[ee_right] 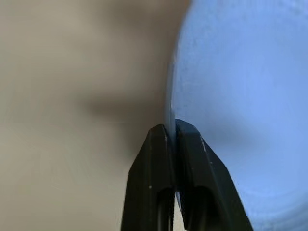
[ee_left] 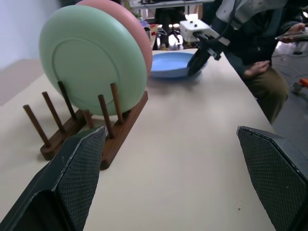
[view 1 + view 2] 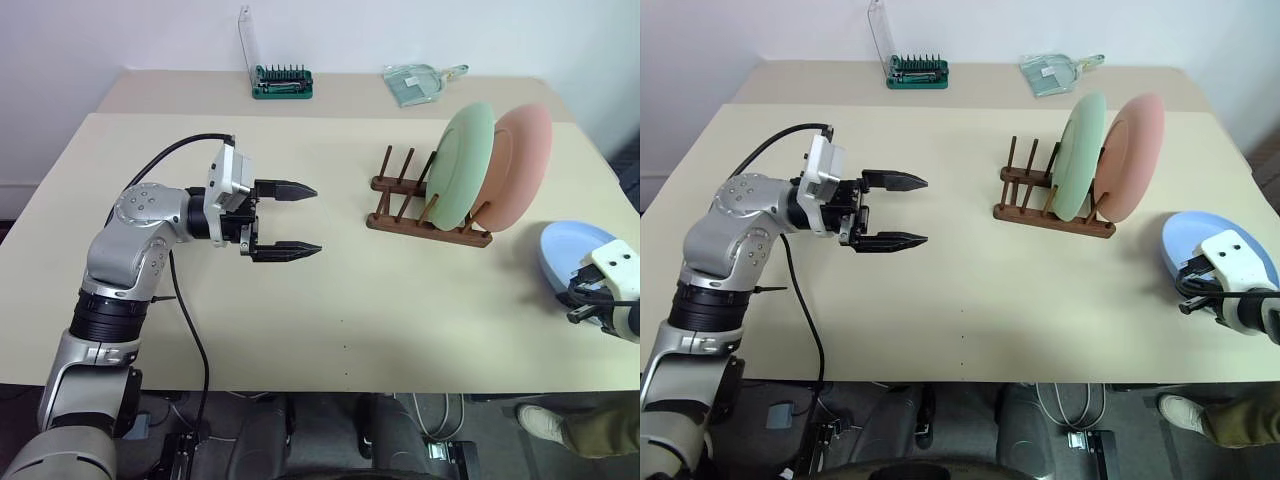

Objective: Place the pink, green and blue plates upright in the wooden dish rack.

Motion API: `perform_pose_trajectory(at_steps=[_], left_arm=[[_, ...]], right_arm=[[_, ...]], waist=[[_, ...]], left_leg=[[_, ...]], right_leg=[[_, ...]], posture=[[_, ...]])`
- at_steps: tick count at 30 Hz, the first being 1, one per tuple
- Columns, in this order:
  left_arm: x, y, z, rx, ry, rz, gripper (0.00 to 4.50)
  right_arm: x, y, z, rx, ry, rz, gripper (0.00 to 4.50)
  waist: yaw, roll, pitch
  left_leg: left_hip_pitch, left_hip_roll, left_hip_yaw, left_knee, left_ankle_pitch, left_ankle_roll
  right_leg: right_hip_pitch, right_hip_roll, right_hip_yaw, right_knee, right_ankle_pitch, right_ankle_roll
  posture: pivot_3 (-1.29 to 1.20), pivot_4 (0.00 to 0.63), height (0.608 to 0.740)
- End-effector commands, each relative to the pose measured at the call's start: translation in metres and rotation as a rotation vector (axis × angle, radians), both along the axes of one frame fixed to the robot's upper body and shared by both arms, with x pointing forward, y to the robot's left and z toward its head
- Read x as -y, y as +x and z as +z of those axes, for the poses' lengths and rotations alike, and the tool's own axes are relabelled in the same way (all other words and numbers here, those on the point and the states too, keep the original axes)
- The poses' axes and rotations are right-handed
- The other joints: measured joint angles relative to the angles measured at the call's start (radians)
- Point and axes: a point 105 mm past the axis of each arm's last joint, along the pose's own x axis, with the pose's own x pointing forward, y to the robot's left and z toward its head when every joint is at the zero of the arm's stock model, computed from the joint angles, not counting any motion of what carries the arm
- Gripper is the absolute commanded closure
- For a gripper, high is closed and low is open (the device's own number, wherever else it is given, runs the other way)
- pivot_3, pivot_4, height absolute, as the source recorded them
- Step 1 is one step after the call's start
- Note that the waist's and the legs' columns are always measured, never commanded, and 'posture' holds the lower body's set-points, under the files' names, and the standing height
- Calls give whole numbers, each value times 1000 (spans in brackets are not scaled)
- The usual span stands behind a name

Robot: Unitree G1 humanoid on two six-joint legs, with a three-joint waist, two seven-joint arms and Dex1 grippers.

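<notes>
Two matte plates, mint green (image 3: 462, 165) and salmon pink (image 3: 520, 165), stand in the wooden rack (image 3: 420, 215), while the right gripper (image 1: 172, 132) pinches the flat blue plate's (image 1: 240, 96) rim and the left gripper (image 3: 290, 220) gapes wide.

Plates: mint green (image 3: 462, 163), salmon pink (image 3: 522, 160), blue (image 3: 572, 250); rack (image 3: 425, 212) prob. dark brown.

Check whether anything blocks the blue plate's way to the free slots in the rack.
Nothing visible does. The blue plate, gripped at its rim by the right gripper, lies on bare table right of the wooden dish rack; the green plate and pink plate fill its right end.
</notes>
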Motion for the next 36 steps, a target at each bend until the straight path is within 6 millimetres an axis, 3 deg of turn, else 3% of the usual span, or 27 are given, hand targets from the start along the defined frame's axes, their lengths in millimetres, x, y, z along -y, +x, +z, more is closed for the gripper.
perform_pose_trajectory(at_steps=[1, 4, 6, 9, 13, 15, 20, 23, 26, 33, 36], left_arm=[[-2, 1, 11, 47, -16, 15, 0], [-1, 3, 14, 52, -26, 18, 0], [0, 3, 14, 50, -31, 19, 0], [0, 6, 16, 57, -44, 40, 0], [-1, 7, 17, 61, -58, 57, 0], [-2, 7, 18, 61, -66, 67, 0], [-5, 7, 19, 62, -80, 86, 0], [-7, 6, 21, 69, -88, 100, 0], [-10, 4, 21, 68, -87, 109, 0], [-17, 5, 23, 78, -86, 124, 0], [-27, 8, 24, 81, -67, 138, 0]], right_arm=[[14, 19, 57, 200, -52, -63, 4452], [35, 48, 135, 556, -98, -226, 4452], [37, 57, 167, 719, -61, -286, 4452], [-20, 67, 238, 1091, 249, -78, 4452], [-80, 55, 285, 1269, 913, 183, 4452], [-105, 41, 304, 1321, 1128, 338, 4452], [-140, 34, 308, 1243, 1458, 496, 4452], [-174, 38, 286, 1025, 1624, 586, 4452], [-208, 46, 250, 803, 1532, 586, 4452], [-217, 55, 213, 690, 1472, 478, 4452], [-217, 55, 207, 689, 1458, 458, 4452]], waist=[[-1, 0, 0], [-6, 3, 1], [-11, 5, 1], [-18, 4, 1], [-26, 4, 1], [-24, 5, 1], [-8, 4, 1], [-7, 4, 1], [-13, 5, 1], [-18, 5, 1], [-26, 5, 1]], left_leg=[[0, 0, 0, 0, 0, 0], [0, 0, 1, 1, 0, 0], [0, 0, 2, 0, 1, -1], [1, 1, 0, -2, 1, -2], [-1, 1, 0, -2, 2, -2], [-1, 1, 0, -2, 2, -2], [-2, 1, -1, -2, 1, -2], [-2, 1, 0, -2, 1, -2], [-1, 1, 0, -2, 2, -2], [-2, 1, -1, -2, 2, -1], [-1, 1, -1, -2, 2, -1]], right_leg=[[0, 0, 0, 0, 0, 0], [-1, 0, 1, 0, 0, 0], [-2, 0, 2, 1, 0, 0], [-2, 2, 0, 2, 0, -1], [-3, 2, 0, 2, 0, -1], [-3, 2, 0, 3, 0, 0], [-2, 0, -1, 3, 0, 0], [-2, 0, -1, 4, 0, 0], [-2, 0, -1, 4, 0, 0], [-3, 0, -1, 4, 0, -1], [-3, 1, -1, 4, 0, 0]], posture=[[0, 150, 740], [0, 150, 740], [0, 150, 740], [0, 150, 740], [0, 150, 740], [0, 150, 740], [0, 150, 740], [0, 150, 740], [0, 150, 740], [0, 150, 740], [0, 150, 740]])
